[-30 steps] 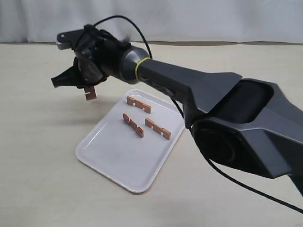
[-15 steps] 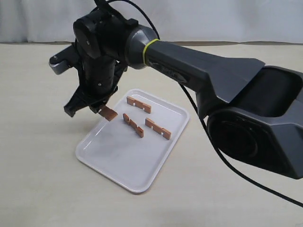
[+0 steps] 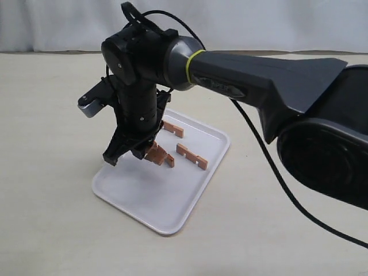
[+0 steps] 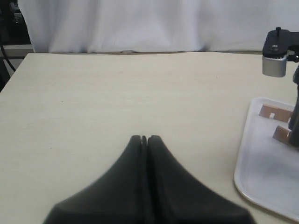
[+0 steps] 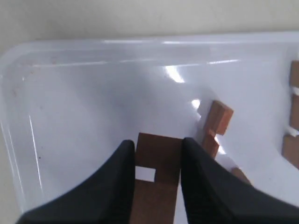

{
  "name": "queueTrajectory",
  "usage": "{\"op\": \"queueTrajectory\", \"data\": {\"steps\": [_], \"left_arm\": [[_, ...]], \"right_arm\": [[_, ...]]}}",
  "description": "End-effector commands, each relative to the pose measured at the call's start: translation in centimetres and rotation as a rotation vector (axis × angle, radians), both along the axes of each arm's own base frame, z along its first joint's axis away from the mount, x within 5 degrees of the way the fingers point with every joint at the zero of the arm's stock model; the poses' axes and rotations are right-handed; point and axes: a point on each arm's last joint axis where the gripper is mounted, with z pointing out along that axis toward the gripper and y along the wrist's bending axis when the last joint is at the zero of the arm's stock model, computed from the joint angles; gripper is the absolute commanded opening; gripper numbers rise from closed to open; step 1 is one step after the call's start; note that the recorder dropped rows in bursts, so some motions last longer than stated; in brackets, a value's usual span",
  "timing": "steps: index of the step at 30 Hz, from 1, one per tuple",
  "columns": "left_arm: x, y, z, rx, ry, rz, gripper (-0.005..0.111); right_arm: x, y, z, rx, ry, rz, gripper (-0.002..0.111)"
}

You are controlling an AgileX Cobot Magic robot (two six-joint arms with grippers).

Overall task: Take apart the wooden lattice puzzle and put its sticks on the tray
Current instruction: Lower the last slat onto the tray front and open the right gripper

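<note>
My right gripper (image 3: pixel 150 153) hangs low over the white tray (image 3: pixel 138 195), shut on one reddish-brown notched stick (image 5: pixel 158 186) that stands between its fingers (image 5: pixel 122 168) just above the tray floor (image 5: pixel 88 112). Three more sticks lie on the tray: one at the far side (image 3: pixel 173 129), one to the right (image 3: pixel 192 156), and one (image 3: pixel 167 158) right beside the gripper and partly hidden by it. No interlocked lattice is in view. My left gripper (image 4: pixel 145 138) is shut with nothing in it, over bare table well away from the tray (image 4: pixel 254 186).
The right arm (image 3: pixel 247 75) stretches across the scene from the right above the tray's far side. A cable (image 3: pixel 270 167) droops from it over the table. A white curtain (image 4: pixel 149 23) closes off the back.
The right gripper has swung from over the bare table beyond the tray's far left side down and inward over the tray, carrying the stick, and now points downward close to the tray floor. Sticks on the tray stayed put.
</note>
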Motion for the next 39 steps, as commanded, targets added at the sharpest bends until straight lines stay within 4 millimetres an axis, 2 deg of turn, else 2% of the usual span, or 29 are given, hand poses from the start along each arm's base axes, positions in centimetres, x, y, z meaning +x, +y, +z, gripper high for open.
{"op": "queueTrajectory", "data": {"steps": [1, 3, 6, 11, 15, 27, 29, 33, 37, 39], "left_arm": [[0.0, 0.0, 0.0, -0.002, -0.009, 0.000, 0.000], [0.0, 0.0, 0.0, -0.002, -0.009, 0.000, 0.000], [0.0, 0.0, 0.0, -0.002, -0.009, 0.000, 0.000], [0.0, 0.0, 0.0, -0.002, -0.009, 0.000, 0.000], [0.0, 0.0, 0.0, -0.002, -0.009, 0.000, 0.000], [0.0, 0.0, 0.0, -0.002, -0.009, 0.000, 0.000], [0.0, 0.0, 0.0, -0.002, -0.009, 0.000, 0.000], [0.0, 0.0, 0.0, -0.001, -0.007, 0.000, 0.000], [0.0, 0.0, 0.0, -0.001, -0.007, 0.000, 0.000], [0.0, 0.0, 0.0, -0.001, -0.007, 0.000, 0.000]], "right_arm": [[-0.6, -0.5, -1.1, -0.038, 0.038, 0.017, 0.005], [-0.9, -0.6, -1.9, -0.053, 0.062, 0.049, 0.005], [-0.9, -0.7, -2.1, -0.059, 0.068, 0.056, 0.016], [-0.9, -0.9, -0.9, -0.066, 0.035, 0.058, 0.041], [-0.9, -0.9, -0.1, -0.059, 0.021, 0.057, 0.050], [-1.4, -1.2, 4.2, -0.017, -0.062, 0.041, 0.048], [-1.6, -1.3, 5.0, -0.009, -0.079, 0.034, 0.040], [-1.9, -1.4, 6.4, 0.007, -0.103, 0.026, 0.007], [-1.6, -2.3, 7.0, 0.015, -0.113, 0.005, 0.005], [-1.2, -3.5, 7.2, 0.040, -0.103, -0.040, 0.005]]}}
